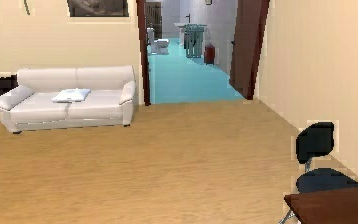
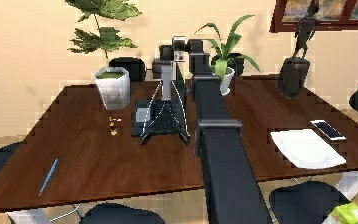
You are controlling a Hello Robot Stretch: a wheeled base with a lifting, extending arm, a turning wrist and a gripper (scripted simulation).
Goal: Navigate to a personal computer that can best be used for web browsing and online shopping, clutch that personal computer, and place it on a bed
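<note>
Dark wooden table (image 2: 77,150) carried the laptop (image 2: 155,122) near its middle, just left of the arm (image 2: 222,160). Fingers (image 2: 170,88) met the laptop's near edge in the arm side view; touching or above could not be told, nor whether they held anything. Forward view offered a sofa (image 1: 72,95) and a doorway (image 1: 192,70) beyond, useful for routing.

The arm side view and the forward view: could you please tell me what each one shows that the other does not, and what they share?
Arm side view: the arm stretched over the tabletop, the gripper at a dark laptop (I cannot tell whether it holds anything), a potted plant, a dark statue and a phone. Forward view: a white sofa and a doorway onto a teal-floored room. Both: the dark wooden table and dark chairs.
</note>
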